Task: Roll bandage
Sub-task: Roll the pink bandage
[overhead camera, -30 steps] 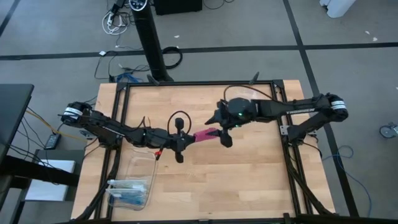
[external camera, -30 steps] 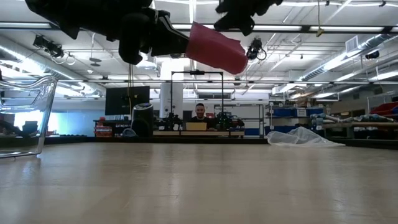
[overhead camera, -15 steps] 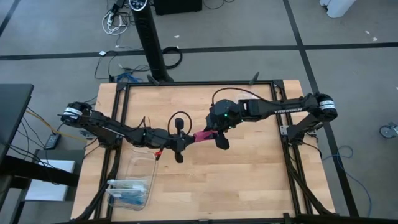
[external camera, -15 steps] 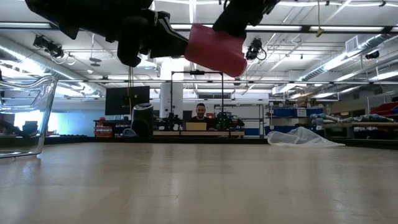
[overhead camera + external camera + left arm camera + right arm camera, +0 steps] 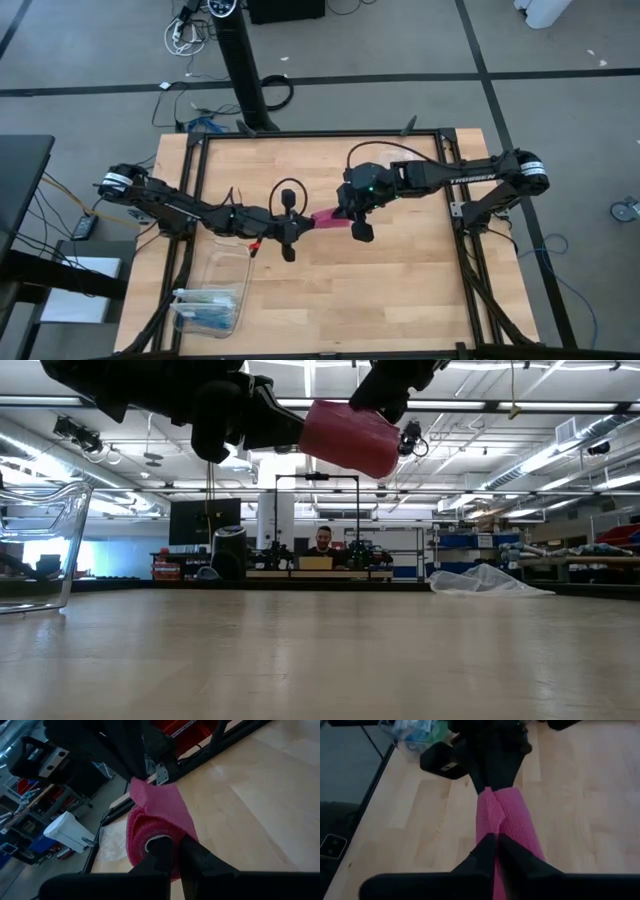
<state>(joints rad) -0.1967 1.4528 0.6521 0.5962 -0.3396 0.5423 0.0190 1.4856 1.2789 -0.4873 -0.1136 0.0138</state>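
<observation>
The magenta-pink bandage (image 5: 328,219) hangs in the air over the middle of the table, between my two grippers. Most of it is a fat roll (image 5: 345,438); a short flat tail (image 5: 512,815) leads off it. My left gripper (image 5: 292,236) comes from the table's left and is shut on the roll (image 5: 160,827). My right gripper (image 5: 356,224) comes from the right, slanting down, and is shut on the tail. The bandage touches nothing else; the tabletop lies well below it. My left gripper pinches the roll's wound layers (image 5: 150,840), with one finger in the core and the other outside. The fingers come almost level from the table's left, along the roll's axis. The roll is lifted clear of the table. My right gripper pinches the bandage's flat tail (image 5: 492,827) between its two fingers (image 5: 485,847). The fingers slant down from the table's right and lie along the strip. The strip runs on, slightly creased, to the roll at my left gripper, clear of the table.
A clear plastic box (image 5: 215,295) with blue contents stands at the table's near left; its wall (image 5: 40,540) shows in the low view. A clear plastic bag (image 5: 485,580) lies at the far right. Black frame rails (image 5: 320,135) border the table. A person (image 5: 322,540) sits far behind.
My right gripper has sunk a little, tipped farther down and shut on the bandage's tail. The roll and my left gripper have stayed where they were, clear of the table.
</observation>
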